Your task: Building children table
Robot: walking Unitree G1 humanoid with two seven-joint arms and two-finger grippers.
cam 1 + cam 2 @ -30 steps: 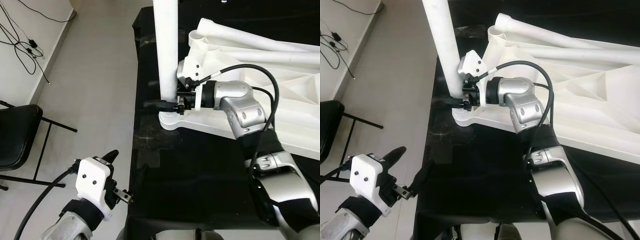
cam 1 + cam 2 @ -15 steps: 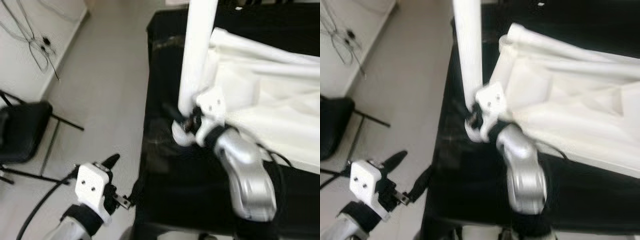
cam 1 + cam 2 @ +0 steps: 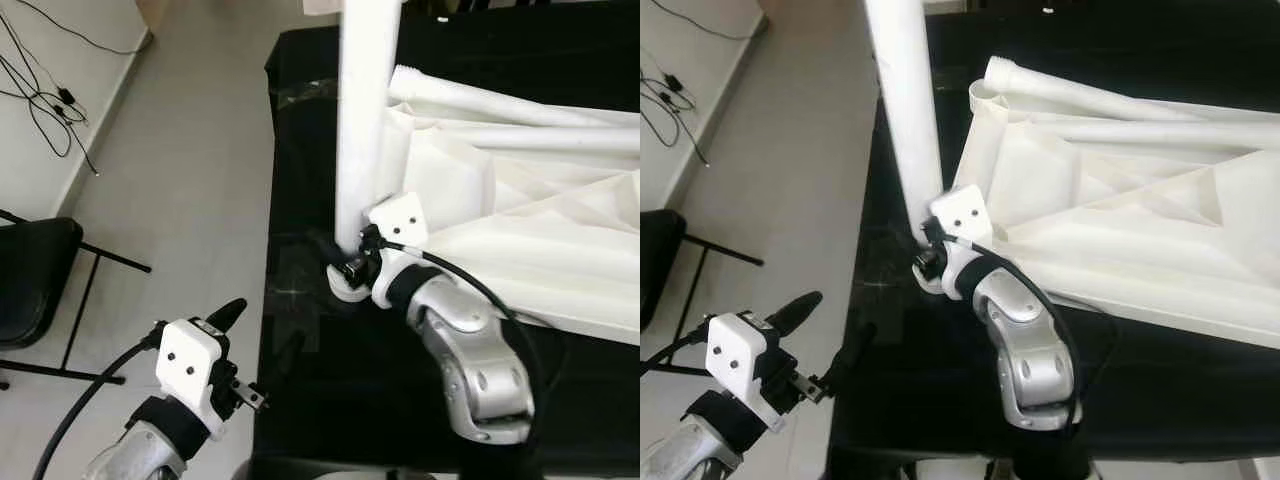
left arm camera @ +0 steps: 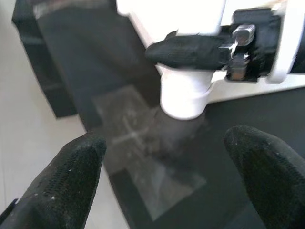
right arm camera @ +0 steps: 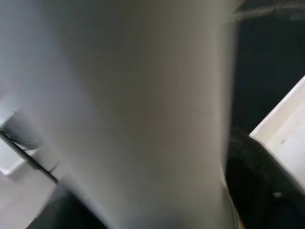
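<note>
Fitting a leg (image 3: 367, 110) into the corner socket (image 3: 345, 283) of the upturned tabletop (image 3: 1160, 225) looks like the step in hand. The tabletop lies on a black bench (image 3: 330, 370), its left near corner at the bench's left edge, two loose legs (image 3: 1120, 95) lying across its far side. The leg stands upright in that corner. The right gripper (image 3: 345, 250) is clamped on it just above the socket, one finger round each side.

The left gripper (image 3: 232, 335) hangs near and left, off the bench edge over the floor (image 3: 190, 180), fingers apart, holding nothing.

Next move, I judge: twist or press the leg home while keeping it plumb; the tabletop may need steadying.

The left wrist view shows the socket's rim and the right gripper's finger (image 4: 190, 50) against the leg; the head views show part of that joint too. The right wrist view gives the leg's blurred white surface (image 5: 143, 109) very close.
</note>
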